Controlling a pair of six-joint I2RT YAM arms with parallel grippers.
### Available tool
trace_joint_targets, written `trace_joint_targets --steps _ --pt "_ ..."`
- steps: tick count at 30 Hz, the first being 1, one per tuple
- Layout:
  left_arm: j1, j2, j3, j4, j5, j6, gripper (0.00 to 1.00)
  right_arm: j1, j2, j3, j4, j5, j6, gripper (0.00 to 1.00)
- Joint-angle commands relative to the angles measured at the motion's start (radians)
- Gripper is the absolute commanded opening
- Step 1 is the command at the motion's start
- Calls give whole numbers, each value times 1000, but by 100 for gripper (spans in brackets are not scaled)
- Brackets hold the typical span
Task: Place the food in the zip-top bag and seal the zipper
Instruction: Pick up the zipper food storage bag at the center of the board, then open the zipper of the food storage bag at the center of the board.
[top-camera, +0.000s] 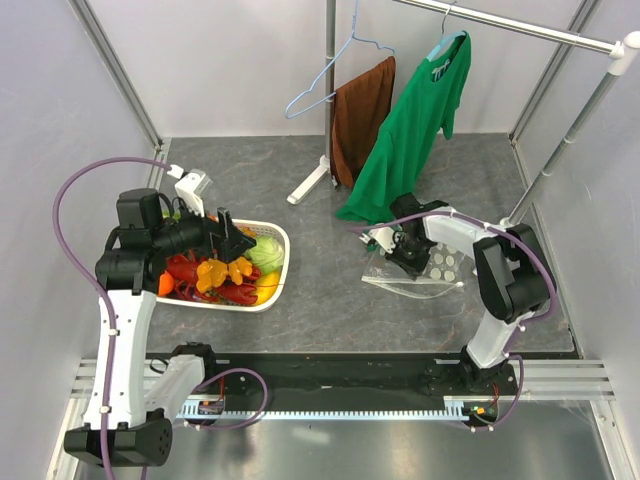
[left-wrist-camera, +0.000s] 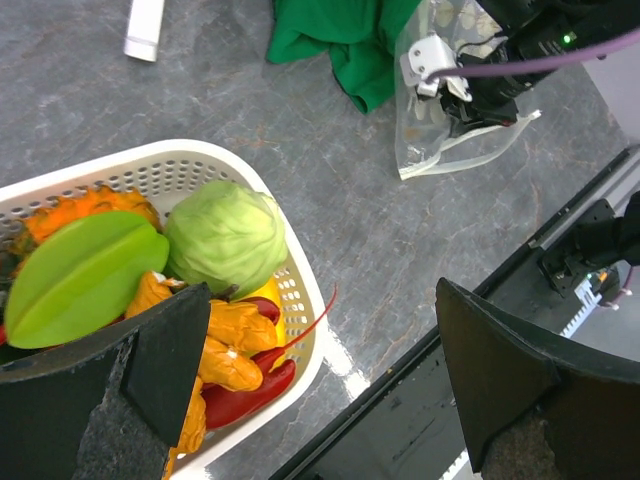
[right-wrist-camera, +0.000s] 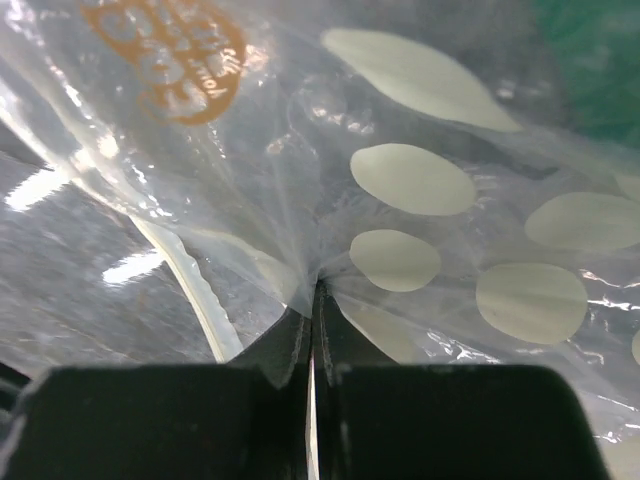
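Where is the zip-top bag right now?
In the top view the zip-top bag lies right of centre on the table, just in front of the hanging green T-shirt, its plastic pinched in the shut right pincer.

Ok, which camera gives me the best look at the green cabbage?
The left wrist view: the green cabbage sits close and almost fully visible in the white basket. The top external view shows it small and distant. The right wrist view shows only the zip-top bag pinched in the right tool.
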Motion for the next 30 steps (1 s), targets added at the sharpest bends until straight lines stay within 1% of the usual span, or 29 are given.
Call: trace_joint_targets --steps 1,2,4,5,6,7,8,9,10,11,12,13,14,15,16,17,18,19,20,21,22,23,24,25,26,29,30 --pt "4 -47 -49 34 111 30 100 -3 -37 -7 3 -223 70 0" --pt "2 -69 -63 36 139 22 100 -3 -64 1 -6 -284 93 0" --pt "2 -98 -112 57 209 -1 100 -8 -156 22 -9 -336 203 0" --pt "2 -134 -153 73 225 -38 100 -11 -184 27 -8 -364 240 0" --pt "2 -150 -175 89 235 -82 98 -14 -234 38 -2 -417 332 0" --pt "2 -171 -198 135 258 -143 97 -22 -257 41 27 -436 378 0" --pt "1 -191 -243 160 266 -174 97 -25 -300 39 47 -448 441 0" --pt "1 -232 -264 197 269 -205 96 -29 -319 38 66 -468 539 0" --pt "-1 -250 -283 229 263 -261 96 -36 -334 35 101 -476 599 0" --pt "-2 -262 -313 298 257 -289 96 -43 -363 21 118 -481 651 0" --pt "-7 -279 -326 330 249 -315 95 -52 -379 10 135 -512 691 0" --pt "-13 -277 -337 362 234 -369 95 -66 -391 -2 172 -533 801 0" --pt "-16 -270 -356 417 226 -389 94 -71 -414 -29 192 -549 846 0" --pt "-56 -256 -360 436 217 -406 93 -75 -425 -45 216 -554 907 0" --pt "-74 -221 -365 451 190 -415 92 -74 -434 -62 266 -542 1022 0" --pt "-99 -202 -370 467 174 -408 91 -74 -448 -97 293 -543 1079 0" --pt "-164 -184 -371 493 153 -402 89 -74 -454 -115 322 -556 1121 0" --pt "-201 -152 -373 507 92 -397 89 -74 -463 -137 384 -571 1162 0" --pt "-246 -139 -376 527 64 -395 89 -74 -489 -186 415 -576 1258 0" --pt "-334 -124 -379 568 32 -397 89 -74 -509 -214 449 -576 1300 0" --pt "-379 -110 -380 586 -35 -400 88 -71 -534 -241 521 -573 1349 0" --pt "-418 -74 -380 606 -66 -400 88 -71 -587 -290 544 -542 1418 0" --pt "-473 -52 -385 645 -99 -408 88 -71 -615 -313 569 -534 1458 0" --pt "-488 -31 -389 663 -102 -435 87 -69 -642 -335 625 -531 1489 0" --pt "-502 26 -396 675 -108 -449 86 -69 -696 -370 647 -519 1515 0" --pt "-587 127 -379 721 -129 -477 83 -65 -793 -402 655 -467 1584 0" --pt "-637 149 -376 746 -148 -484 82 -65 -810 -407 655 -433 1616 0"
